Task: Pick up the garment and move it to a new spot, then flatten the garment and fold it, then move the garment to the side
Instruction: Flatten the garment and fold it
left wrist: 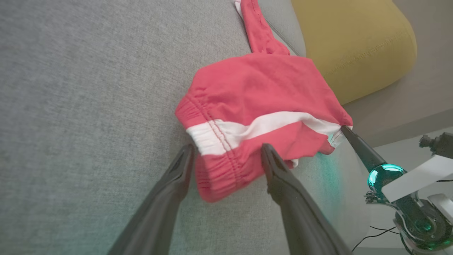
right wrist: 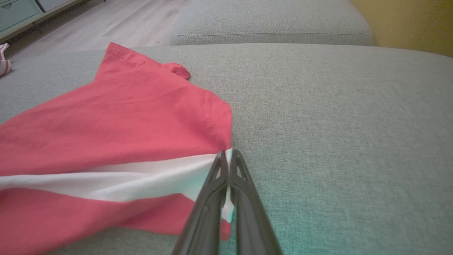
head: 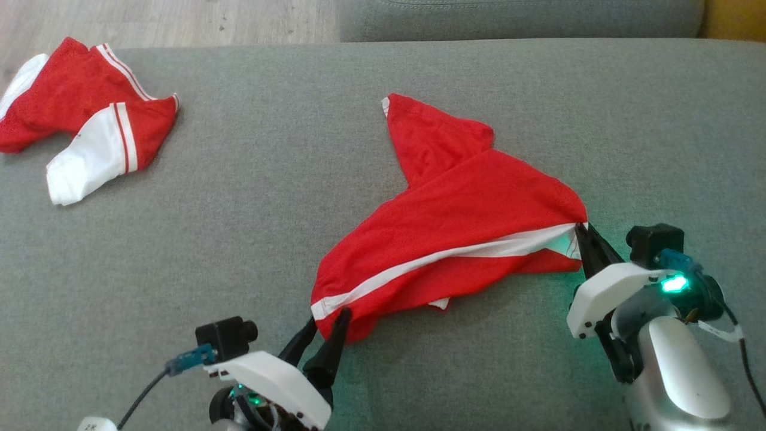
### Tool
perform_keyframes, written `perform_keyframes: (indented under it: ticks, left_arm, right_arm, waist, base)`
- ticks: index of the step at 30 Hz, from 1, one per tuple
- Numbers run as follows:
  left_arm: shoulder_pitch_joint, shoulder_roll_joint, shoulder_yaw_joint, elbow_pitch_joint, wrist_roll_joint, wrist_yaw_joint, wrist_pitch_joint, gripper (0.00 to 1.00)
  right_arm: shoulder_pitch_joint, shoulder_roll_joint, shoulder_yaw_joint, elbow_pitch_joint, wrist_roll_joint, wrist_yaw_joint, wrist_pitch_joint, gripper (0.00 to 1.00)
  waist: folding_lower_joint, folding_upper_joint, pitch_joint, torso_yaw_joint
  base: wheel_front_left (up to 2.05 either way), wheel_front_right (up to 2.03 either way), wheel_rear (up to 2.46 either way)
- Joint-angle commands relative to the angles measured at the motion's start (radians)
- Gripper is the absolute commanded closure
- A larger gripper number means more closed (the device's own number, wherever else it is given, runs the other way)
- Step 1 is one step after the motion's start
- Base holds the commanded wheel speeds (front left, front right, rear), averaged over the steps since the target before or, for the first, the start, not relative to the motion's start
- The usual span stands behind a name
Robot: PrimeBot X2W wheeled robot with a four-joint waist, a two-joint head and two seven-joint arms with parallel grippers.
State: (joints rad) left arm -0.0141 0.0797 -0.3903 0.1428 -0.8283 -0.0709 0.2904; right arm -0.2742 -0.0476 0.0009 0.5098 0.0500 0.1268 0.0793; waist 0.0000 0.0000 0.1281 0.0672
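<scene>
- The red mesh shorts with a white side stripe (head: 467, 209) lie crumpled near the middle of the grey woven sofa cushion (head: 239, 251).
- My right fingers (right wrist: 216, 184) are pinched tight on the white stripe at the shorts' right corner.
- My left fingers (left wrist: 279, 173) stand wide apart and hold nothing. They straddle the gathered waistband end and seem not to touch it yet.
- I should close low over both waistband layers, then draw the corners apart evenly.
</scene>
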Motion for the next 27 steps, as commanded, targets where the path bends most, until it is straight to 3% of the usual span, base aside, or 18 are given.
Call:
perform_keyframes:
  ticks: [1, 3, 6, 7, 8, 11, 12, 14, 22, 27]
  left_arm:
    - [-0.041, -0.007, 0.039, -0.031, -0.015, -0.003, -0.008, 0.00]
    - [-0.053, -0.013, 0.052, -0.031, -0.057, -0.009, -0.018, 0.00]
    - [-0.065, -0.021, 0.071, -0.023, -0.128, -0.008, -0.032, 0.13]
    - [-0.070, -0.023, 0.073, -0.017, -0.143, -0.006, -0.035, 0.28]
    - [-0.075, -0.024, 0.072, -0.008, -0.153, -0.003, -0.038, 0.53]
    - [-0.089, -0.026, 0.062, 0.015, -0.167, -0.003, -0.045, 0.84]
    - [-0.089, -0.026, 0.062, 0.015, -0.167, -0.003, -0.045, 0.84]
    - [-0.100, -0.027, 0.065, 0.021, -0.173, -0.003, -0.072, 1.00]
    - [-0.155, -0.016, 0.070, 0.008, -0.094, -0.026, -0.227, 1.00]
    - [-0.205, 0.033, 0.058, -0.052, -0.013, -0.038, -0.279, 1.00]
  right_arm:
    - [-0.024, -0.003, 0.028, -0.038, 0.000, 0.004, -0.008, 1.00]
    - [-0.025, -0.003, 0.029, -0.039, 0.000, 0.004, -0.011, 1.00]
    - [-0.025, -0.003, 0.034, -0.040, 0.003, 0.004, -0.014, 1.00]
    - [-0.026, -0.003, 0.035, -0.041, 0.004, 0.004, -0.017, 1.00]
    - [-0.026, -0.003, 0.037, -0.042, 0.005, 0.004, -0.019, 1.00]
    - [-0.028, -0.003, 0.040, -0.046, 0.009, 0.004, -0.027, 1.00]
    - [-0.028, -0.003, 0.040, -0.046, 0.009, 0.004, -0.027, 1.00]
    - [-0.033, -0.003, 0.040, -0.046, 0.009, 0.004, -0.036, 1.00]
    - [-0.052, -0.003, 0.049, -0.090, 0.035, 0.004, -0.100, 1.00]
    - [-0.057, -0.003, 0.066, -0.195, 0.064, 0.004, -0.125, 1.00]
  waist:
    - [0.0000, 0.0000, 0.001, -0.002]
    - [0.0000, 0.0000, 0.002, -0.005]
    - [0.0000, 0.0000, 0.002, -0.009]
    - [0.0000, 0.0000, 0.002, -0.010]
    - [0.0000, 0.0000, 0.002, -0.011]
    - [0.0000, 0.0000, 0.003, -0.017]
    - [0.0000, 0.0000, 0.003, -0.017]
    - [0.0000, 0.0000, 0.004, -0.019]
    - [0.0000, 0.0000, -0.013, -0.027]
    - [0.0000, 0.0000, -0.048, -0.037]
  base:
    - [0.00, 0.00, 0.00]
    - [0.00, 0.00, 0.00]
    - [0.00, 0.00, 0.00]
    - [0.00, 0.00, 0.00]
    - [0.00, 0.00, 0.00]
    - [0.00, 0.00, 0.00]
    - [0.00, 0.00, 0.00]
    - [0.00, 0.00, 0.00]
    - [0.00, 0.00, 0.00]
    - [0.00, 0.00, 0.00]
